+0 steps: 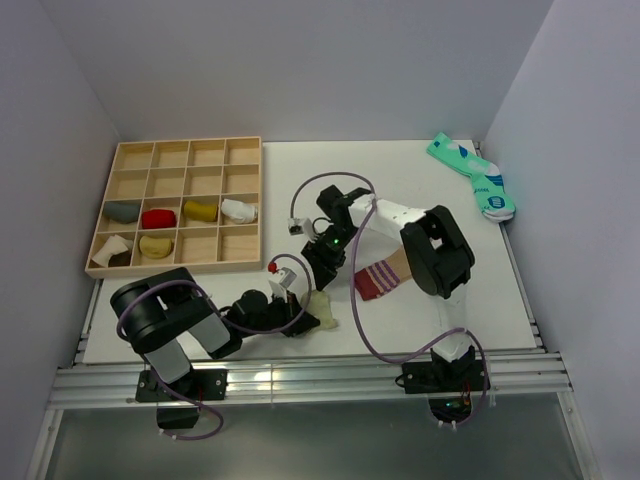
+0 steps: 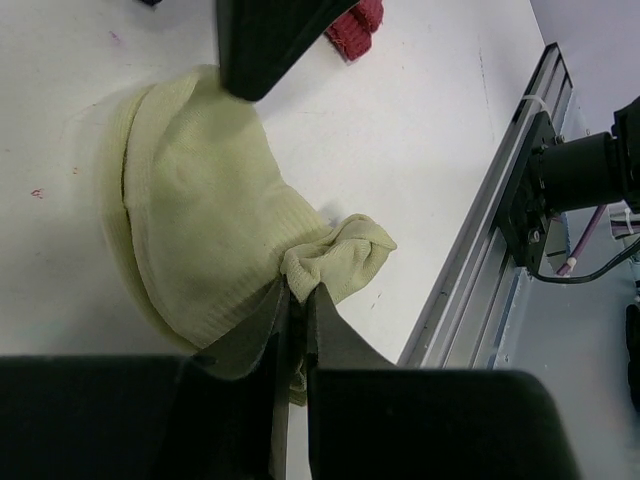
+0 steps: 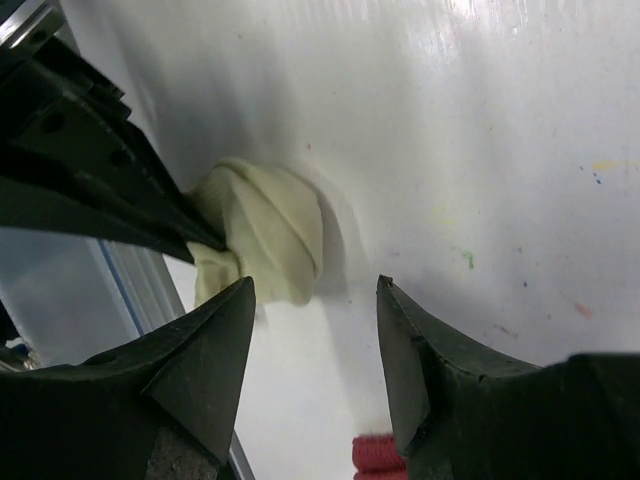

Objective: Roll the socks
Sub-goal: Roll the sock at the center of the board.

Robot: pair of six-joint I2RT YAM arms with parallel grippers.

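The pale olive-green sock [image 1: 322, 310] lies bunched near the table's front edge. My left gripper [image 2: 298, 292] is shut on a fold of its fabric, and the rest of the sock [image 2: 195, 225] spreads on the table ahead of the fingers. The tan sock with maroon stripes [image 1: 380, 278] lies just right of it, partly under the right arm. My right gripper [image 3: 315, 288] hovers open just above and beside the olive sock [image 3: 268, 232], nothing between its fingers. A bit of maroon cuff [image 3: 375, 455] shows at the bottom of the right wrist view.
A wooden compartment tray [image 1: 170, 269] at the back left holds several rolled socks. A teal patterned pair [image 1: 475, 175] lies at the far right corner. The metal rail [image 2: 480, 250] of the table's front edge runs close to the olive sock.
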